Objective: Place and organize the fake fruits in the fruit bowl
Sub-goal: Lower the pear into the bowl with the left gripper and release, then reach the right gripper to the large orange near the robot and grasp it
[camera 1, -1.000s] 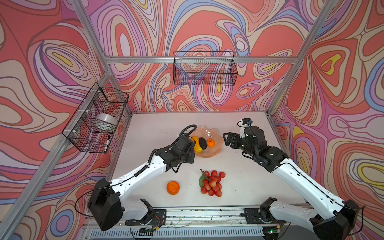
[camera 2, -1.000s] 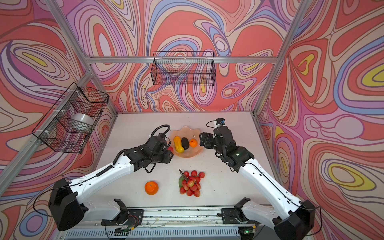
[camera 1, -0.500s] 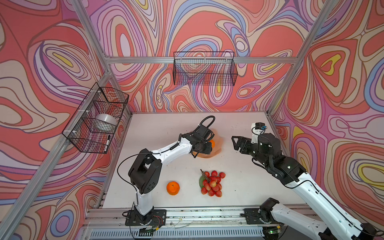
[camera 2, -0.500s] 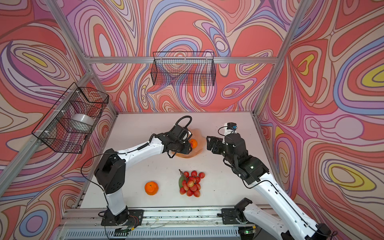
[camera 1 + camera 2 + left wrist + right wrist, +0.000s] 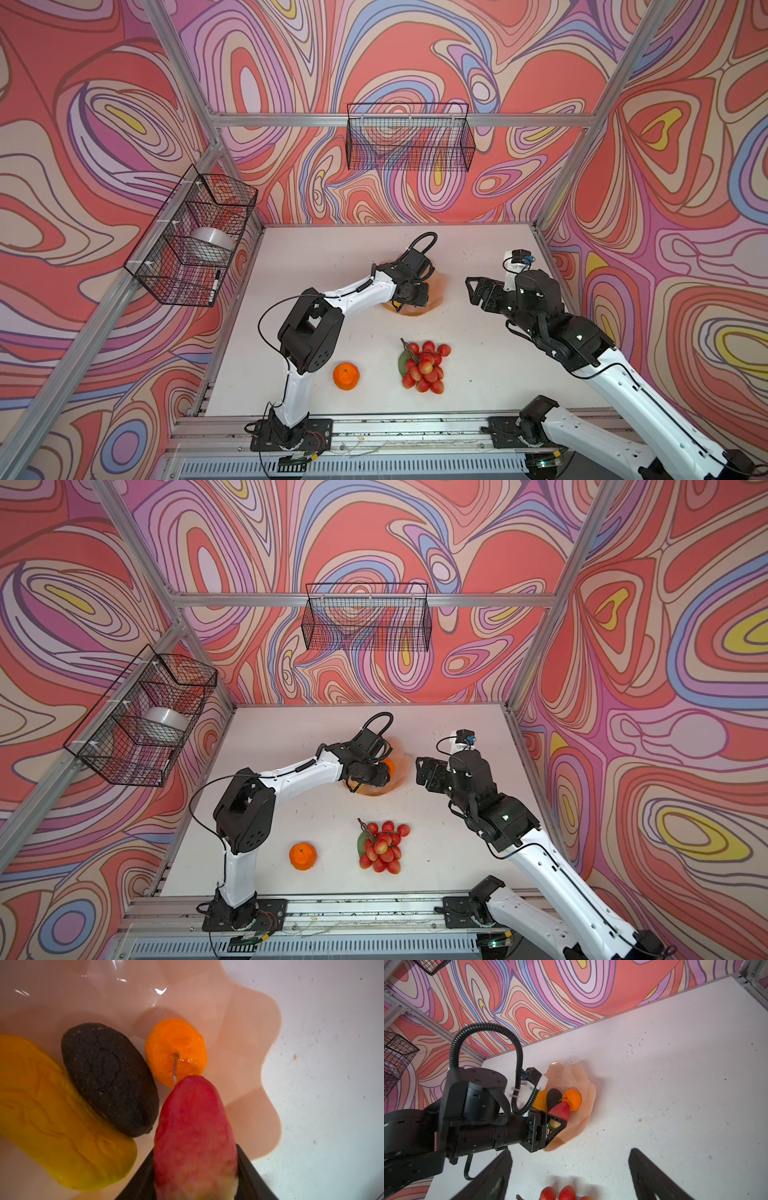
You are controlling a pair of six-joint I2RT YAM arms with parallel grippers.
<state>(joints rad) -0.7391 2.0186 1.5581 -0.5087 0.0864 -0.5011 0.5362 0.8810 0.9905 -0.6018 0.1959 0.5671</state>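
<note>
Peach (image 5: 195,1136) now hangs over the bowl (image 5: 259,1043), pinched in my left claw (image 5: 557,1121), which has swung in from the bowl's side; release looks next. My right claw (image 5: 473,289) has backed off, wide and empty. One orange (image 5: 346,376) and the grapes (image 5: 424,368) wait on the table (image 5: 332,257). No readable writing.

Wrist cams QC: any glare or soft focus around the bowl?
Left wrist view: white glare spots on the glossy fruit bowl wall; the peach goes soft nearest the lens, the black fruit stays crisp. Right wrist view: the right fingers are dark, blurred wedges; the bowl is sharp. Both top views: even light, soft shadows.
</note>
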